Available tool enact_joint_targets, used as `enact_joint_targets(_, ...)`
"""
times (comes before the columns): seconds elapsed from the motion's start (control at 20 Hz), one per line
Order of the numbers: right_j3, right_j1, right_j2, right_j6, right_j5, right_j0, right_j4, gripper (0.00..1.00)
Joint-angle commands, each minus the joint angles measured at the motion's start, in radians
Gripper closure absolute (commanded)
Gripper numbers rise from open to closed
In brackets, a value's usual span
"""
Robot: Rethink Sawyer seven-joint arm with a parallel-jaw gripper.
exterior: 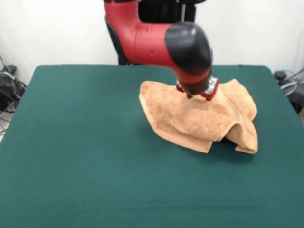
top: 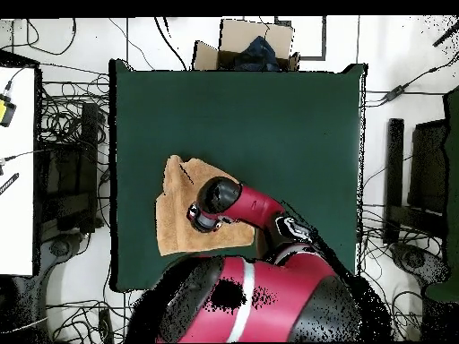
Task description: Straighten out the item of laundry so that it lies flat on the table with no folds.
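Observation:
The light orange-tan towel (exterior: 190, 124) lies crumpled on the dark green table (exterior: 85, 152), right of centre in the front view. Its near right corner is folded over and humped up. My gripper (exterior: 198, 97) points down onto the towel's far middle part and touches or presses into the cloth, with its tips sunk in the pile. In the overhead view the towel (top: 175, 224) lies near the table's (top: 269, 116) left edge on the robot's side. There the gripper (top: 203, 219) sits over the towel's middle and the arm hides part of the cloth.
A cardboard box (top: 255, 45) stands beyond the table's far edge in the overhead view. Cables lie on the floor at both sides (exterior: 9, 90). The wide green top stretches left of the towel and in front of it in the front view.

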State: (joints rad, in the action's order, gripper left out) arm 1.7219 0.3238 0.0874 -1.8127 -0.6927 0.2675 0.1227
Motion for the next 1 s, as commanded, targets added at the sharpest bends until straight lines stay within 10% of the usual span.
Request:
enact_joint_targets(0.05, 0.023, 0.219, -0.136, -0.289, 0.103, -0.151, -0.027, 0.0)
enact_joint_targets(0.55, 0.044, 0.494, -0.291, -0.524, -0.318, -0.405, 0.11, 0.0)
enact_joint_targets(1.0, -0.041, 0.465, -0.305, -0.612, -0.32, -0.443, 0.165, 0.0)
